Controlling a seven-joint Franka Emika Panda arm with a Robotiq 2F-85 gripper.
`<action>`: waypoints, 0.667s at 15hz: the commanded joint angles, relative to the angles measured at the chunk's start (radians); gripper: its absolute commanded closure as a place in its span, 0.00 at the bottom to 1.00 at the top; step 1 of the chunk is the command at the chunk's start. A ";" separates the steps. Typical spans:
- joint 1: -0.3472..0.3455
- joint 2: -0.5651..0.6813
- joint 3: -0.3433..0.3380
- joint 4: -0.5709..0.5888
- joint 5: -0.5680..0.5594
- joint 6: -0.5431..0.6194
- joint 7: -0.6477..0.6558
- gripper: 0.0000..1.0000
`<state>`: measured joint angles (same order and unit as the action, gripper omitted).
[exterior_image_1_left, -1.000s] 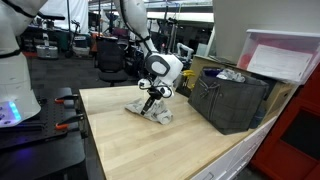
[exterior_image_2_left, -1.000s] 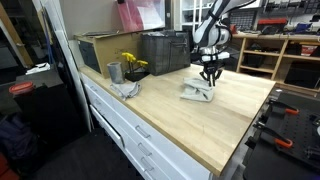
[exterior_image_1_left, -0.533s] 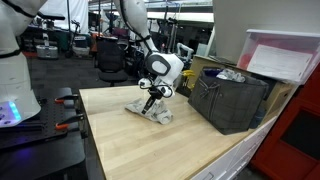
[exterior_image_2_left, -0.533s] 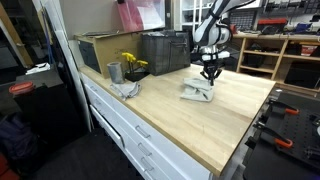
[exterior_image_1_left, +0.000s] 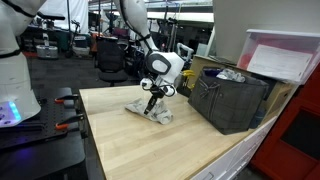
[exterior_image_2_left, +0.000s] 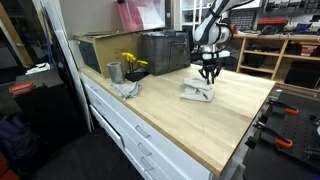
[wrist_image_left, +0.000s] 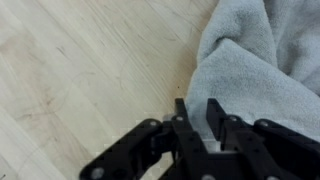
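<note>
The grey towel (wrist_image_left: 262, 58) lies crumpled in a low heap on the wooden table (exterior_image_1_left: 150, 145), a little way out from the dark crate (exterior_image_1_left: 232, 102) and towards the open middle of the top. It shows in both exterior views (exterior_image_2_left: 197, 93).

It looks soft and light – limp cloth that will sag and trail when lifted, and will neither slip nor break. A raised fold or the near edge is the best place to take hold. A pinch on flat cloth would likely catch only one layer.

The gripper (wrist_image_left: 197, 108) hangs straight over the towel's edge on the side away from the crate. Its fingers (wrist_image_left: 215, 106) stand a little apart with cloth between them. Whether they pinch it or merely straddle it I cannot tell – the wrist view is too close and blurred.

Against the earlier frames, the heap keeps its outline and the arm has shifted only slightly. Any change in finger spacing is too small to read.
</note>
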<state>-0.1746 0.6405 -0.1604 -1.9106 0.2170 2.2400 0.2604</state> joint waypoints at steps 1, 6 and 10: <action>-0.015 -0.024 0.009 -0.029 -0.001 0.045 -0.066 0.85; -0.029 -0.019 0.013 -0.030 0.008 0.068 -0.107 1.00; -0.039 -0.024 0.013 -0.034 0.010 0.069 -0.118 1.00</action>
<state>-0.1915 0.6407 -0.1603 -1.9159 0.2164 2.2846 0.1773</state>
